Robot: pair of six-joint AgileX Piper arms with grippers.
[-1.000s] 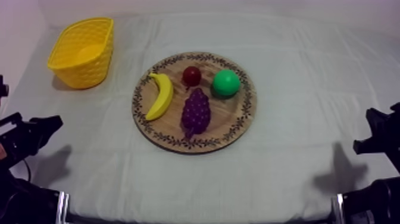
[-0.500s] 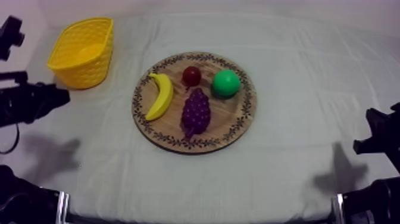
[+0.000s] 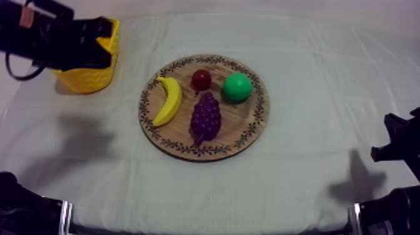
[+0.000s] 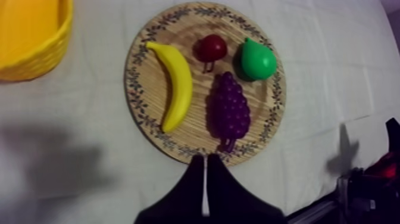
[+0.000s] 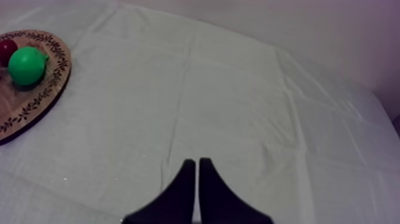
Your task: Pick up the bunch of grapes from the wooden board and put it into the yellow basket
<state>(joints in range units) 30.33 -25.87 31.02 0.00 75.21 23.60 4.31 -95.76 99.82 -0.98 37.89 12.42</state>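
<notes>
Tabletop under grey-white cloth. Landmark for all positions: wooden board, round, patterned rim, lying flat about mid-cloth.

On the board, four pieces:
- bunch of grapes: purple, lying flat at the board's middle, running toward its near rim, broad end nearest that rim. Not held by anything.
- banana: on the part of the board toward my left arm, just beside the grapes. I cannot tell if they touch.
- small red fruit: toward the board's far rim, just beyond the narrow end of the grapes.
- pear: green, on the part of the board toward my right arm, near the red fruit.

Yellow basket: off the board, well apart from it, toward the far corner on my left-arm side. Upright, open side up.

Left hand: fingers pressed together into a narrow wedge, nothing between them. From above, my left arm reaches in across the basket, well clear of the board. Its shadow falls on the cloth beside the board on that same side. From the left wrist, the whole board lies beyond the fingertips, and the wedge points toward the rim nearest the broad end of the grapes.

Right hand: fingers pressed together, holding nothing, over bare cloth. From above it sits low, well apart from the board on my right-arm side. From the right wrist, the nearest part of the board is the one carrying the pear.
</notes>
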